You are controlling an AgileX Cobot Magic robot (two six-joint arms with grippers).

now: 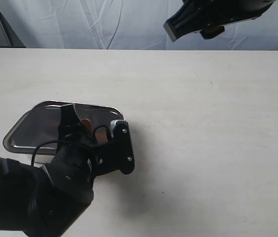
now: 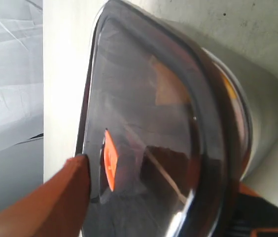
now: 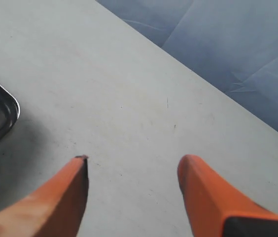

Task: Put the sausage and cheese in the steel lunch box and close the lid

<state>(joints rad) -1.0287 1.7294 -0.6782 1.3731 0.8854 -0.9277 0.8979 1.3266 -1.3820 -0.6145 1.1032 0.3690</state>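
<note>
The dark smoky lid [image 2: 149, 148] fills the left wrist view, an orange finger's reflection [image 2: 109, 160] showing in it. It lies over the steel lunch box [image 1: 12, 142], whose shiny rim [image 2: 245, 123] peeks out along one side. My left gripper [image 2: 161, 177] is at the lid's near edge, one orange finger [image 2: 65, 197] against that edge and the other over the lid. A blurred orange-brown patch [image 2: 171, 89] shows through the lid; I cannot tell if it is the cheese. The sausage is hidden. My right gripper [image 3: 131, 165] hangs open over bare table, high at the back [image 1: 198, 25].
The pale table [image 1: 208, 128] stretches right of the box. A wrinkled grey backdrop [image 1: 104, 22] runs behind the far edge. One corner of the box [image 3: 1, 113] shows in the right wrist view.
</note>
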